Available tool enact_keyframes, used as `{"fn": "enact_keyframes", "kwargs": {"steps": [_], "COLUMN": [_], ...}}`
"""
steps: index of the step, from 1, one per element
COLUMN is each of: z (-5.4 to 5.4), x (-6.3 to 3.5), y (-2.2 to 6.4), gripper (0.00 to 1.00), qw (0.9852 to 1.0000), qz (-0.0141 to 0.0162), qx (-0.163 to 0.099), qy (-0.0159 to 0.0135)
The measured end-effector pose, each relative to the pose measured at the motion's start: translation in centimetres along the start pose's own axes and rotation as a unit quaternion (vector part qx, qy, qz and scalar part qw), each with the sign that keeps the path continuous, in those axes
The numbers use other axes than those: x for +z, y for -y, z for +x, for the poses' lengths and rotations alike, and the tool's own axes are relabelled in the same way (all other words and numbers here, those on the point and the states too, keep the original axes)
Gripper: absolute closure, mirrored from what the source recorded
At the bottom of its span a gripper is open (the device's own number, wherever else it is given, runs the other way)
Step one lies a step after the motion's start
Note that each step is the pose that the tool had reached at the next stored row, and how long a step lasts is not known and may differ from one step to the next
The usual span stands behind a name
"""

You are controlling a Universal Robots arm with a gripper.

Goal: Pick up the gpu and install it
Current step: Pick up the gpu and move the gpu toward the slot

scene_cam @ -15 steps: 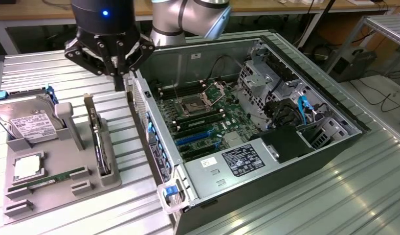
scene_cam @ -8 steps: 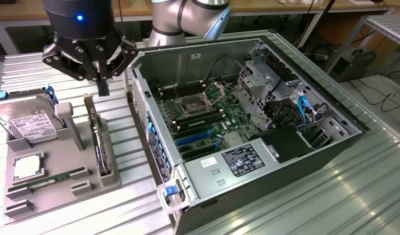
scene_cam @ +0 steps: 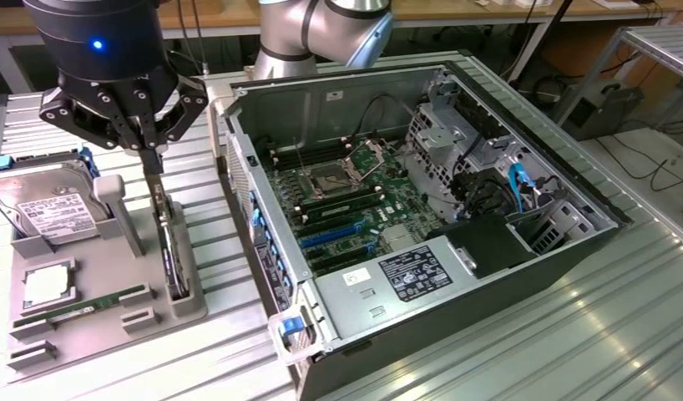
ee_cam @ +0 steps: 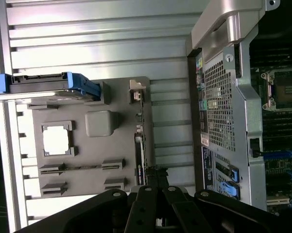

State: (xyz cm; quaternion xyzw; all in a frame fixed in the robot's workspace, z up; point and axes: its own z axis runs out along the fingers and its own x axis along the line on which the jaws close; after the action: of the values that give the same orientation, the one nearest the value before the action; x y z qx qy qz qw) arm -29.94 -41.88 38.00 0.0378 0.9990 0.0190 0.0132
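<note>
The gpu (scene_cam: 168,242) stands on edge in a slot of the grey holder tray (scene_cam: 108,330), seen as a thin dark card. My gripper (scene_cam: 151,163) hangs right over it, fingers pinched together just above the card's upper edge. In the wrist view the gpu (ee_cam: 140,155) is an edge-on dark strip in the tray (ee_cam: 87,165), and my gripper (ee_cam: 155,171) closes at its near end. The open computer case (scene_cam: 564,180) lies to the exterior view's right, with blue expansion slots (scene_cam: 336,238) on its motherboard.
On the tray there are a silver hard drive (scene_cam: 47,209), a square processor (scene_cam: 48,284) and a green memory stick (scene_cam: 80,307). The case wall (ee_cam: 223,97) rises close beside the tray. Ribbed metal tabletop (scene_cam: 564,334) surrounds both.
</note>
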Motion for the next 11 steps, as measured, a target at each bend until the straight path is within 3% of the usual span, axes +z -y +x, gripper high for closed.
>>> {"fn": "enact_keyframes", "kwargs": {"steps": [11], "z": [0.0], "x": [0.0], "y": [0.0], "gripper": [0.89], "qw": [1.0], "qz": [0.0], "qx": [0.0], "qy": [0.0]}}
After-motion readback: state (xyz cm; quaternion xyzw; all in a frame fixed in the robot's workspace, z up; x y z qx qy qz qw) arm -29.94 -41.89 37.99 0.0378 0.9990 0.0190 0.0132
